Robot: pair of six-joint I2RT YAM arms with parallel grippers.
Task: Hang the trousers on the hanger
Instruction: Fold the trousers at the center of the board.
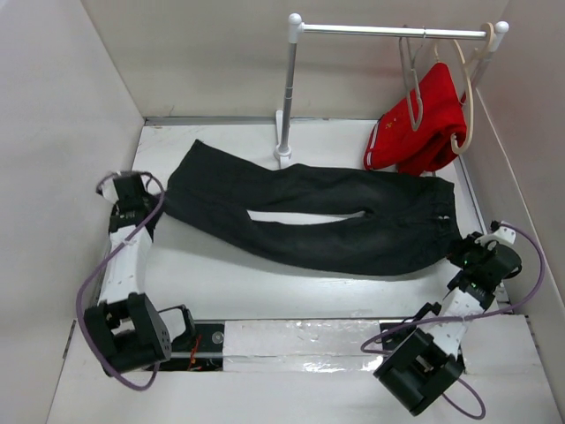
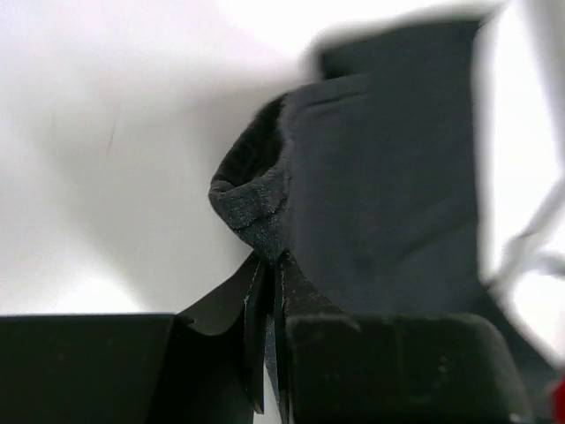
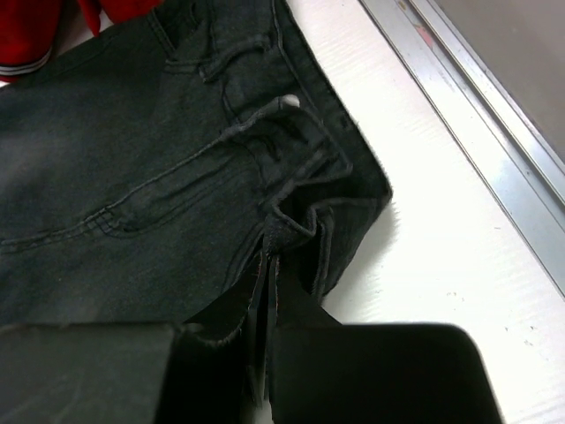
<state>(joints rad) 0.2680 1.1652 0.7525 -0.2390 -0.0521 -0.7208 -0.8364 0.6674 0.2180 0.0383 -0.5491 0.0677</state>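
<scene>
Right gripper (image 3: pixel 269 256) pinched shut on the trousers (image 3: pixel 132 177) at the waist, left gripper (image 2: pixel 269 265) clamped on a leg end. They're lying flat on the table (image 1: pixel 265 283). The grasp looks done. Next, I'd say, lift both ends together towards the hanger (image 1: pixel 410 84) on the far rail (image 1: pixel 397 31).

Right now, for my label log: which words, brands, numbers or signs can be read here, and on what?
No text can be read in any view.
The trousers show only a silver button, any stamp too blurred.
The red garment shows white trim, no lettering.
</scene>
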